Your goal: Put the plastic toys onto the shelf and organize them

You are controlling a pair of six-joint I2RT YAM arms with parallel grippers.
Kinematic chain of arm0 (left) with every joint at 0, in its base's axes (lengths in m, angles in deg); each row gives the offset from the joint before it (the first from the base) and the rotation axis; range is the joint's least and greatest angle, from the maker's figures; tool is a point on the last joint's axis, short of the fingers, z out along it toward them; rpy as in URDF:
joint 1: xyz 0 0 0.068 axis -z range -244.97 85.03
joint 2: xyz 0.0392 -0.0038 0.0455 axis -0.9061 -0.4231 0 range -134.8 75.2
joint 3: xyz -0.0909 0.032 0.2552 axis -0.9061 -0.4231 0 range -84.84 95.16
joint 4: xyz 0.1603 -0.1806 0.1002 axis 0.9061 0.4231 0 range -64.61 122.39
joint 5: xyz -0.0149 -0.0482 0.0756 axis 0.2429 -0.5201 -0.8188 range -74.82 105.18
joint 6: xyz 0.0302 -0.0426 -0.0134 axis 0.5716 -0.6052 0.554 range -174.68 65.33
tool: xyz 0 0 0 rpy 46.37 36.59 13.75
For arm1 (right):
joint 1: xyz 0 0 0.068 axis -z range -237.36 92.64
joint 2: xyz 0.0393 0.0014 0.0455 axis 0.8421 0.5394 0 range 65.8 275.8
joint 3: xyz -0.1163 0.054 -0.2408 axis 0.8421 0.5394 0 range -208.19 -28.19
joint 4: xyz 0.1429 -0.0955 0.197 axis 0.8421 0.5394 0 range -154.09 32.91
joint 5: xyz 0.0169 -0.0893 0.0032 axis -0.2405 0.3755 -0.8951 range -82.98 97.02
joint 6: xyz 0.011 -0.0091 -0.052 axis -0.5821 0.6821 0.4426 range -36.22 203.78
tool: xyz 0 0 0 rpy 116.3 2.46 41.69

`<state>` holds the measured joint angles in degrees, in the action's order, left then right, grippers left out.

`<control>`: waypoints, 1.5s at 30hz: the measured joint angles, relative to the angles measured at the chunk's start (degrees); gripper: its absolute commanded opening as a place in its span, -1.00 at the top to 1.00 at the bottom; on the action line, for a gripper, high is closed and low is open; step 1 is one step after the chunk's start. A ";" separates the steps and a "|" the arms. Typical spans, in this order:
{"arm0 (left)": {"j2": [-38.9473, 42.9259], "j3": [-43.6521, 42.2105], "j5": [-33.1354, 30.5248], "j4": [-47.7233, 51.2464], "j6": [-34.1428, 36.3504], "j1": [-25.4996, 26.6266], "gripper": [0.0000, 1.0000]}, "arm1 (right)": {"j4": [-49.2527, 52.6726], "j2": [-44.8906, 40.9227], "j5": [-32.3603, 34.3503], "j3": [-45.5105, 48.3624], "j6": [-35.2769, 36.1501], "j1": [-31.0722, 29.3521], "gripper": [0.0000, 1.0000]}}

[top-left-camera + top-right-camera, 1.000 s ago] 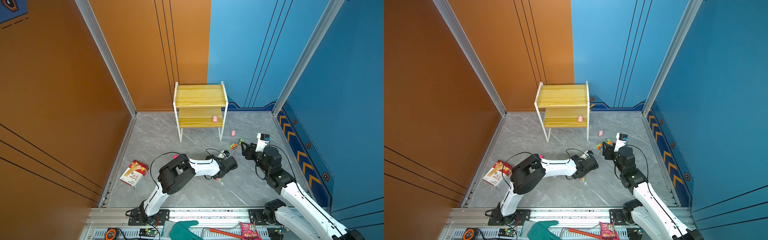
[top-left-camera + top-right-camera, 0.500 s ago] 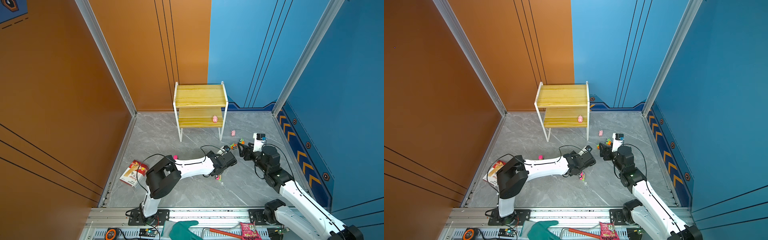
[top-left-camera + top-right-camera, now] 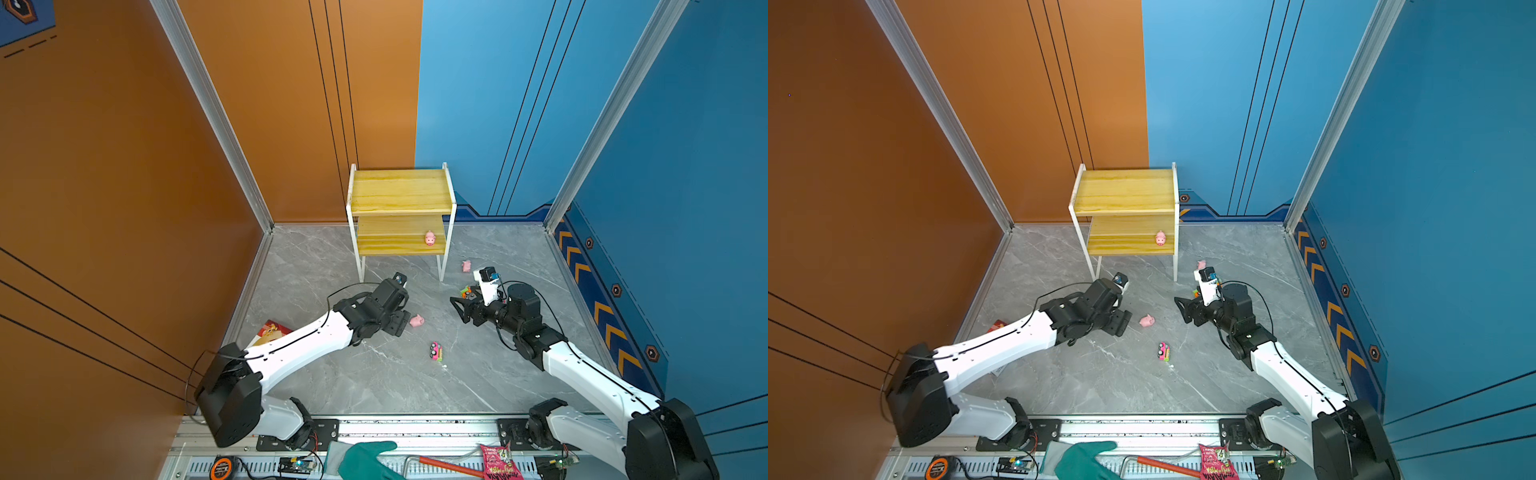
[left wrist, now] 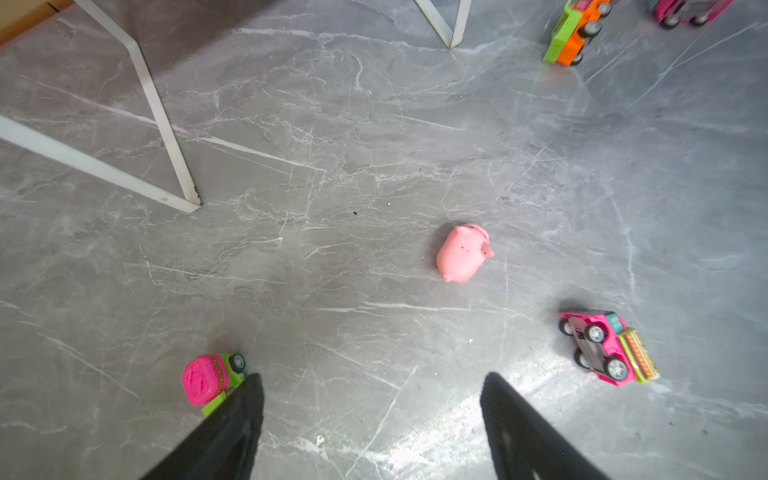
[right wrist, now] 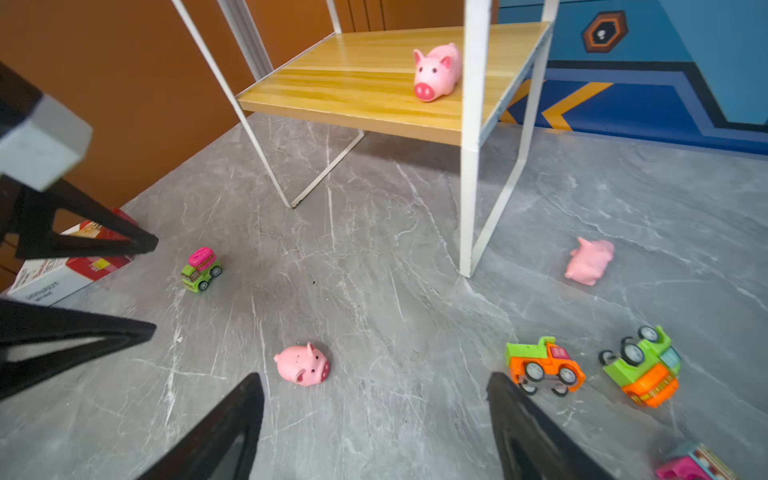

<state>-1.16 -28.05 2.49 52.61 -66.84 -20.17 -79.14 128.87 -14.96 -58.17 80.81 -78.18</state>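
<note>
In both top views the shelf (image 3: 401, 195) stands at the back by the wall. It has two yellow wood boards and thin white legs. A pig on the shelf (image 3: 430, 238) sits on the low board, near its right end. On the gray floor (image 3: 374, 382) a middle pig (image 3: 417, 320) lies between the left gripper (image 3: 400, 323) and the right gripper (image 3: 458, 309). A far pig (image 3: 466, 266) lies past the shelf's right leg. A pink truck (image 3: 435, 351) lies nearer the front. The toys are only tiny dots of color here.

The left wrist view shows them big. The left gripper (image 4: 372, 386) has its two black fingers wide apart and holds nothing. The middle pig (image 4: 463, 252) lies on its side, a bit ahead of them. The pink truck (image 4: 606, 353) is tipped over, with its black wheels showing. A green truck with a pink top (image 4: 210, 382) sits just beside one finger. I cannot find it in the top views.

In the right wrist view the right gripper (image 5: 374, 386) is spread wide too, with nothing in it. The middle pig (image 5: 303, 365) has a round snout and small dots on its back. An orange truck (image 5: 544, 365) with a green back is near one finger. An upside-down green truck (image 5: 642, 365) lies beside it. The pig on the shelf (image 5: 436, 70) faces this camera, with pink ears up. A red box (image 5: 62, 270) lies behind the left gripper.
</note>
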 measured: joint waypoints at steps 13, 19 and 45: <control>8.92 5.11 18.88 9.29 6.78 -14.91 -0.96 | 10.80 19.08 0.74 -16.37 26.21 -13.55 -0.63; 11.28 2.95 23.56 9.09 8.15 -18.14 -0.97 | 18.14 26.58 4.79 -20.13 35.30 -16.06 -0.61; 12.61 0.39 30.18 8.17 8.50 -21.88 -0.99 | 29.35 41.75 8.81 -32.83 46.69 -18.53 0.16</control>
<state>11.45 -27.65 32.68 60.79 -58.34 -42.05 -49.78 170.61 -6.15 -91.00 127.50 -96.71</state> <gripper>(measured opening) 0.994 0.445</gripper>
